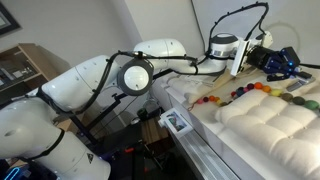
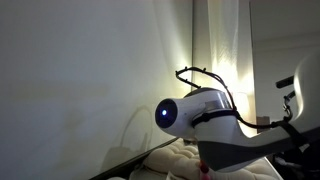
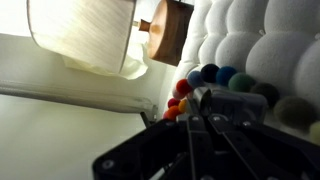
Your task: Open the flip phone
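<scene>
Your gripper (image 1: 284, 63) is closed, fingers fully together. You cannot tell whether anything thin is pinched between them, because the wrist view shows the fingers only as a dark blur. The gripper hangs over the far end of the quilted pad (image 1: 272, 122), just above the string of beads (image 1: 248, 92) that runs along the pad's far edge.

The flip phone (image 1: 177, 122), as far as it can be made out, is the small flat pale-grey rectangle off the pad's near-left corner, at the white rail (image 1: 203, 143) bordering the pad. It is unclear whether it lies on the rail or just beside it. It sits well apart from the gripper, with most of the bead string between them.

For room, the pad's tufted top spreads wide on the near side of the beads. Past the pad's far end, beyond the beads, the wrist view shows a lampshade (image 3: 80, 38) and a brown wooden piece (image 3: 166, 28) close in.

The arm (image 1: 95, 85) stretches along the pad's left side, and its forearm passes above the phone in that view. In an exterior view the joint with the blue light (image 2: 165, 115) stands near a pale wall (image 2: 80, 70), above the pad's edge.
</scene>
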Robot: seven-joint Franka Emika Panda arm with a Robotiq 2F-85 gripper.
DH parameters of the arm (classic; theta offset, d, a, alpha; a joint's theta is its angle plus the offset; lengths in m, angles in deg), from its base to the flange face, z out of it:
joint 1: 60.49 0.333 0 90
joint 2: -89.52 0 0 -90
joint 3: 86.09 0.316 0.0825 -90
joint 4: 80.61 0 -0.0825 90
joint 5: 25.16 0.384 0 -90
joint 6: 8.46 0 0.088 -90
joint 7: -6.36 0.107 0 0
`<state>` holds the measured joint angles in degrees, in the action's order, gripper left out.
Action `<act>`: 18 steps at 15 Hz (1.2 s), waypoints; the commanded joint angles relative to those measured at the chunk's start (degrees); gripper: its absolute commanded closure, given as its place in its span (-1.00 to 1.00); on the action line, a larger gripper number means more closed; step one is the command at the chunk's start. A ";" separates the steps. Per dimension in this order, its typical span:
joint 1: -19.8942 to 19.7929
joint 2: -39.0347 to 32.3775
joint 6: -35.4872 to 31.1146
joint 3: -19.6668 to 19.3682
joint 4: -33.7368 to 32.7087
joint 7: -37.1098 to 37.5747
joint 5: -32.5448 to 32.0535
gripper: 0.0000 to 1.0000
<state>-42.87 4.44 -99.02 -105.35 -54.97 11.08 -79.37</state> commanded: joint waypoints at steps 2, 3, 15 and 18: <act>0.77 0.00 0.96 -0.69 0.63 1.55 -4.14 0.99; 0.53 0.00 0.62 -0.29 0.51 1.45 -4.49 0.99; -4.24 -0.04 -4.61 4.71 0.68 -0.09 -0.27 0.99; -4.24 -0.04 -4.19 4.57 0.21 -0.26 -0.18 0.99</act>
<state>-47.00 4.40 -103.50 -100.50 -54.15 11.16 -80.50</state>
